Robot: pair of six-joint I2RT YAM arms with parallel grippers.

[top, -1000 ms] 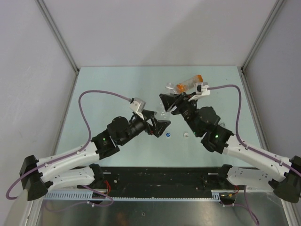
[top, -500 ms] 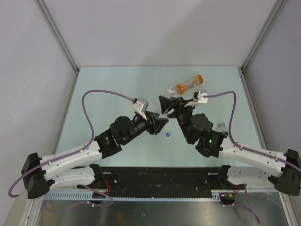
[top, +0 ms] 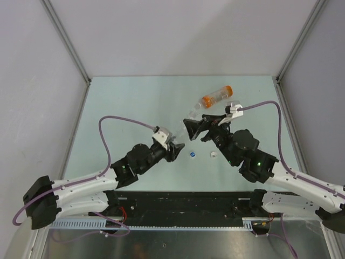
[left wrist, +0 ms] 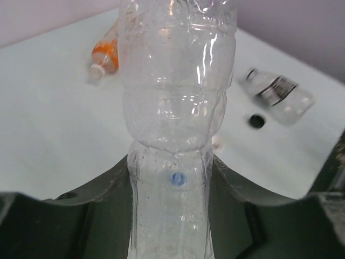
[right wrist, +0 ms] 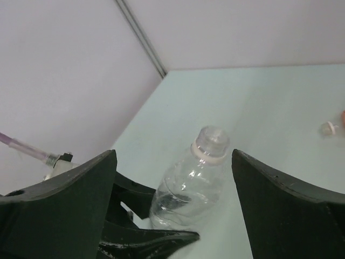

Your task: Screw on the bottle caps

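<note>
Between left jaws, clear bottle (left wrist: 178, 135); right jaws apart.

Left wrist view: clear bottle (left wrist: 178, 108) cut off at top & btm edges, so neck and base not vis. It covers part of orange bottle (left wrist: 105, 54) and most of white cap (left wrist: 217, 143). Label on third bottle (left wrist: 277, 91) too blurred to read. Right wrist view: clear bottle's lower body hidden behind left tool (right wrist: 141, 216); orange bottle cut off at right edge, blurred.
</note>
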